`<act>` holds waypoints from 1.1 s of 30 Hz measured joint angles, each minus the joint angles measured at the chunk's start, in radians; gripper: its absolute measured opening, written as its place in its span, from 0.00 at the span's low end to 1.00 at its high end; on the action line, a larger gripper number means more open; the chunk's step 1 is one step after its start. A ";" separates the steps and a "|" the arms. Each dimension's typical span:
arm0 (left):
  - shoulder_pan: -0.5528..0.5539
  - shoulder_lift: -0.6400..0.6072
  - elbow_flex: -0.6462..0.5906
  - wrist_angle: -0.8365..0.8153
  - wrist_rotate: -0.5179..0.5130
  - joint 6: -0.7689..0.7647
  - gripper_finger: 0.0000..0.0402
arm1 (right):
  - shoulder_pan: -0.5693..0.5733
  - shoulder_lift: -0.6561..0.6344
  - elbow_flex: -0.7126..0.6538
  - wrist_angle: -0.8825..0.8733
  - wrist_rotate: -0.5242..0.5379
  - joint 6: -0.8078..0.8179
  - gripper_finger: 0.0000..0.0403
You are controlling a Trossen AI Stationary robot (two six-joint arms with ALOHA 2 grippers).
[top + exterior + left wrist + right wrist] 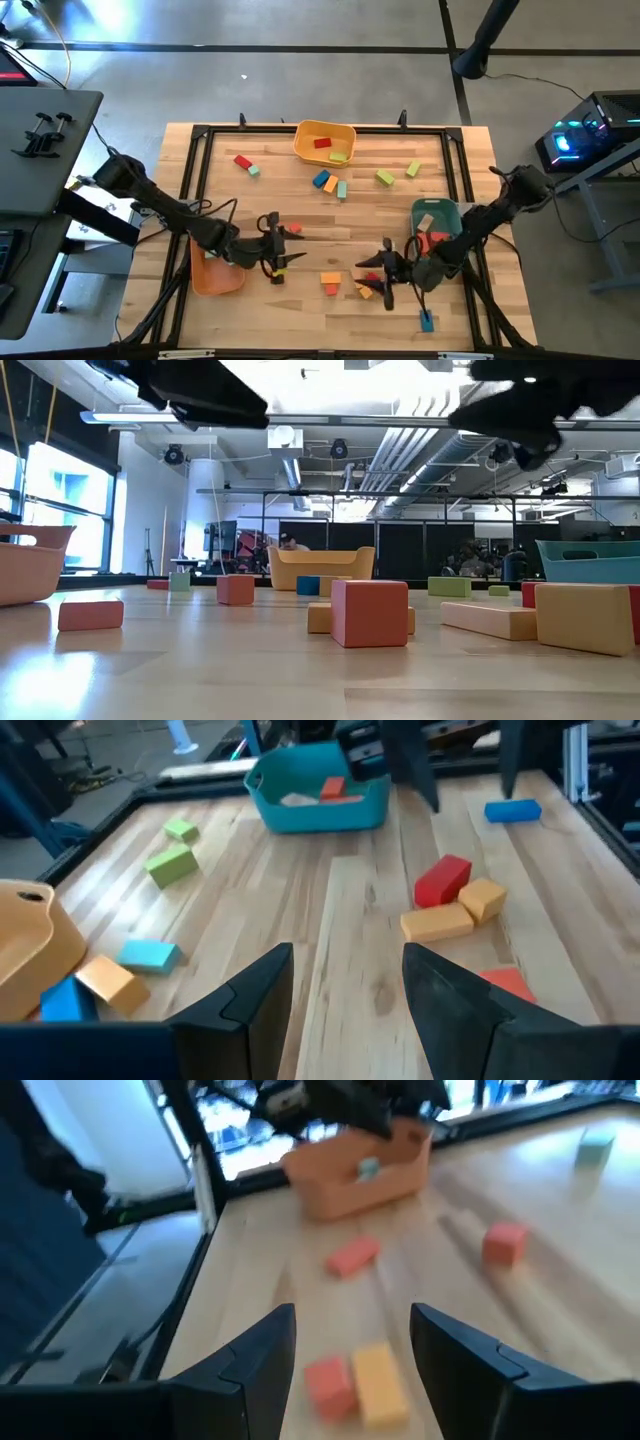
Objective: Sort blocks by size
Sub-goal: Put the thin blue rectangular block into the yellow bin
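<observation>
Small wooden blocks lie scattered flat on the wooden table (300, 300). A red block (441, 880) and tan blocks (438, 923) lie ahead of my left gripper (345, 990), which hangs open above the table's middle (280, 250) with nothing between its fingers. My right gripper (350, 1350) is open too, near the front right (378, 276). A red block (329, 1385) and a yellow block (378, 1382) lie on the table below and ahead of its fingers, apart from them. Two more red blocks (352, 1256) lie farther on.
An orange bin (215, 272) stands at the front left, a yellow bin (323, 142) with blocks at the far middle, a teal bin (437, 215) with blocks at the right. A black frame (200, 135) borders the table. Green, blue and orange blocks (331, 184) lie toward the far side.
</observation>
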 joint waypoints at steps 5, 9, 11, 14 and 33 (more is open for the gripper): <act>0.001 0.007 0.000 0.002 -0.003 -0.010 0.43 | 0.064 -0.066 0.000 -0.168 -0.054 0.156 0.48; 0.007 0.007 0.000 0.031 -0.003 -0.012 0.43 | 0.133 -0.128 0.063 -0.478 -0.153 0.457 0.48; 0.007 0.007 0.000 0.031 -0.004 -0.023 0.43 | 0.173 -0.129 0.130 -0.691 -0.222 0.649 0.48; 0.007 0.007 0.000 0.031 -0.003 -0.048 0.43 | 0.230 -0.106 0.241 -1.001 -0.351 0.938 0.46; 0.006 0.034 0.000 0.021 -0.003 -0.054 0.43 | 0.476 0.272 0.560 -1.586 -0.405 1.669 0.44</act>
